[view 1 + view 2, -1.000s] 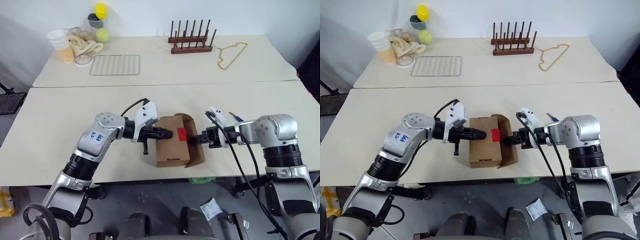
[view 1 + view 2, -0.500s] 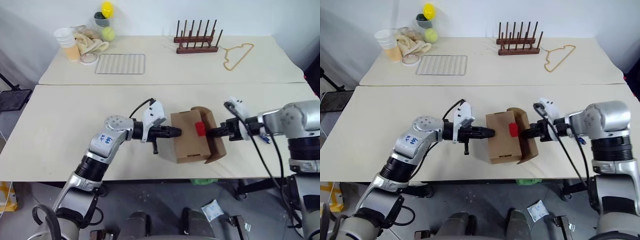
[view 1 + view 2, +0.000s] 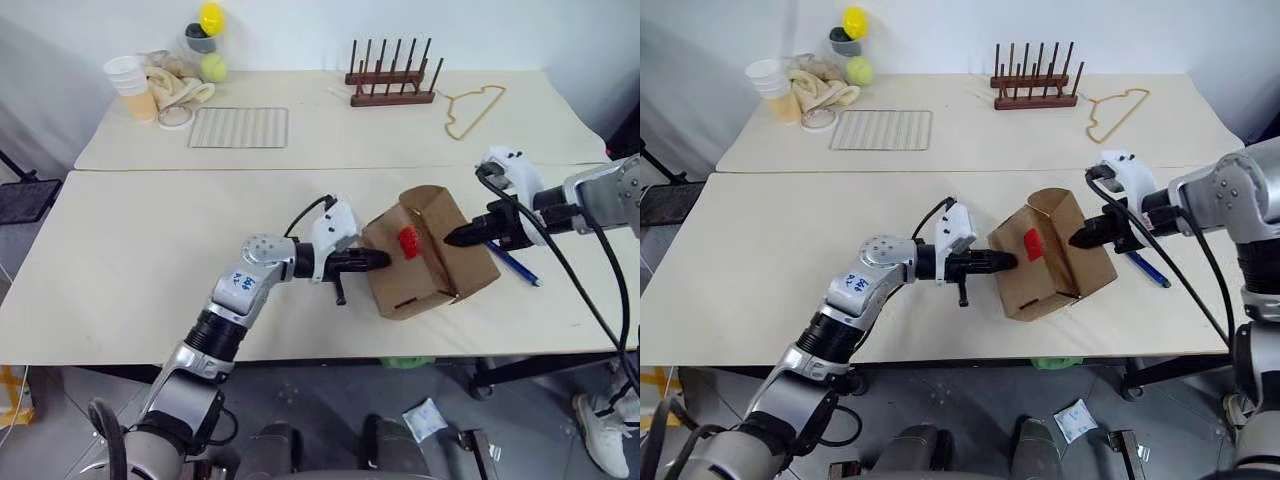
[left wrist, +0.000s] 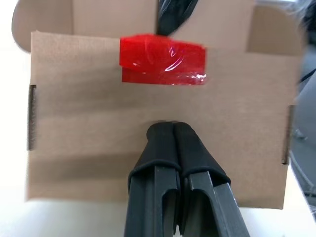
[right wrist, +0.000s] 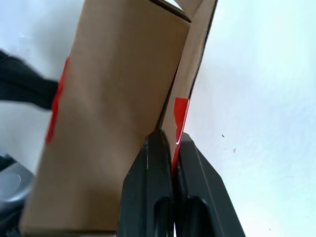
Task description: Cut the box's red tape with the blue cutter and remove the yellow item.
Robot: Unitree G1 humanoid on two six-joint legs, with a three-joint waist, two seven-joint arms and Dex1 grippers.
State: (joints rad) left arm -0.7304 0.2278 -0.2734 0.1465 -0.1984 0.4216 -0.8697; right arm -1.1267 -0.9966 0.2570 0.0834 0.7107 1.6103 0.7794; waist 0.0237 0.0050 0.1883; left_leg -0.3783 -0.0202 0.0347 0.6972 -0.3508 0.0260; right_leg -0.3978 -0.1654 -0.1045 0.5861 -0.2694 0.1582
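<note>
Pinching box flap, fingers closed

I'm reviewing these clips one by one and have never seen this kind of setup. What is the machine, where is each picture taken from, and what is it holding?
It is a humanoid robot with two arms. Two pictures come from its head, looking down on the table; two come from its wrists. The right gripper is shut on a flap of the box, which is tipped up. The left gripper, shut, presses against the box's side near the red tape. The blue cutter lies on the table beside the box. Farther back sit a wire rack, a peg rack and a hanger.
</note>
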